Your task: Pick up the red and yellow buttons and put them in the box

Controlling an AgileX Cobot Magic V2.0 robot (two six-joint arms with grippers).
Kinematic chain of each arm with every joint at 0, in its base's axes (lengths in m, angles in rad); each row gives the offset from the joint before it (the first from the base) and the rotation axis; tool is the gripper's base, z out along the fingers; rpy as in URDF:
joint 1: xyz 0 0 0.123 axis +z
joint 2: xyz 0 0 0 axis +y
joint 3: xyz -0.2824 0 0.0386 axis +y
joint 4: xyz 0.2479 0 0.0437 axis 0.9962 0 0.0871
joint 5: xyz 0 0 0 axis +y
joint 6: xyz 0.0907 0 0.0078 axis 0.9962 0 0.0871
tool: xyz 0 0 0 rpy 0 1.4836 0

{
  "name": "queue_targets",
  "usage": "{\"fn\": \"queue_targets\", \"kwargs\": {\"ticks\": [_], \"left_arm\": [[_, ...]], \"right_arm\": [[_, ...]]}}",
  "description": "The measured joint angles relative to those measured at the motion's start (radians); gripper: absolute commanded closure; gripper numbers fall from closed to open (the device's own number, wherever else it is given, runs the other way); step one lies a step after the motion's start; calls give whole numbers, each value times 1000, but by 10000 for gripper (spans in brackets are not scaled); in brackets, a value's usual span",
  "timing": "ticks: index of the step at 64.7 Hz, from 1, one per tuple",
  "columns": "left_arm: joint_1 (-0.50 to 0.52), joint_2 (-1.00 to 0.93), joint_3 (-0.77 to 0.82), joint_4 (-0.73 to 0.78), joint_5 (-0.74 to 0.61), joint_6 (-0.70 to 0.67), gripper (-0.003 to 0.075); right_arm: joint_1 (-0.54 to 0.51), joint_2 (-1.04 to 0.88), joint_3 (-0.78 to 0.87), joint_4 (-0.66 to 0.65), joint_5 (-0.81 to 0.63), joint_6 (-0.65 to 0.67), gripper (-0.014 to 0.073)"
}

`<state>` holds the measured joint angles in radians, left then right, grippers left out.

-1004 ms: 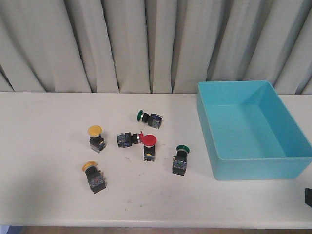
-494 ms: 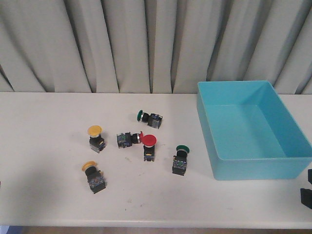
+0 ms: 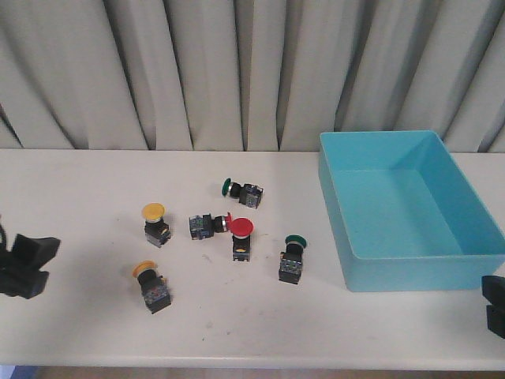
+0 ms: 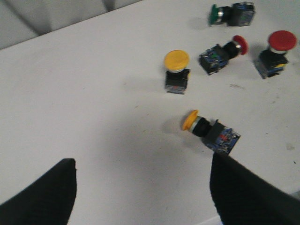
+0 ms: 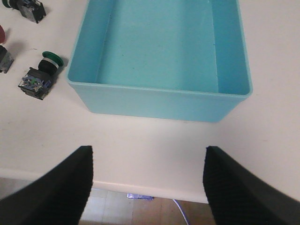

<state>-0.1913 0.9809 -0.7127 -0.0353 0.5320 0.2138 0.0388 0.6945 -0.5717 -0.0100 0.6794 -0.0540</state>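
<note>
My left pincer [image 4: 140, 197] was wide and empty. The near yellow-capped plastic button [image 4: 209, 131] lay tipped on the desk [image 4: 84, 103]; light, rigid, best gripped across its blocky body.

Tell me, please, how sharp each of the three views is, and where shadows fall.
Front view: evenly lit and a little soft; the left gripper has a faint shadow beside it on the table. Left wrist view: slightly blurred, fingers dark and out of focus, a soft shadow near the tipped yellow button. Right wrist view: the box is fairly sharp, no glare.
</note>
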Motion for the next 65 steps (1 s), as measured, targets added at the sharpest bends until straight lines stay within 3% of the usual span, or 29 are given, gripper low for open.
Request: {"fn": "queue_targets", "kwargs": {"ticks": [16, 24, 40, 65], "left_arm": [[-151, 257, -143, -100, -28, 311, 223], [-197, 404, -247, -127, -28, 382, 225], [-234, 666, -459, -281, 3, 348, 225], [-309, 945, -712, -302, 24, 213, 223]], "right_arm": [[0, 0, 0, 0, 0, 0, 95], [0, 0, 0, 0, 0, 0, 95], [0, 0, 0, 0, 1, 0, 95], [0, 0, 0, 0, 1, 0, 95]]}}
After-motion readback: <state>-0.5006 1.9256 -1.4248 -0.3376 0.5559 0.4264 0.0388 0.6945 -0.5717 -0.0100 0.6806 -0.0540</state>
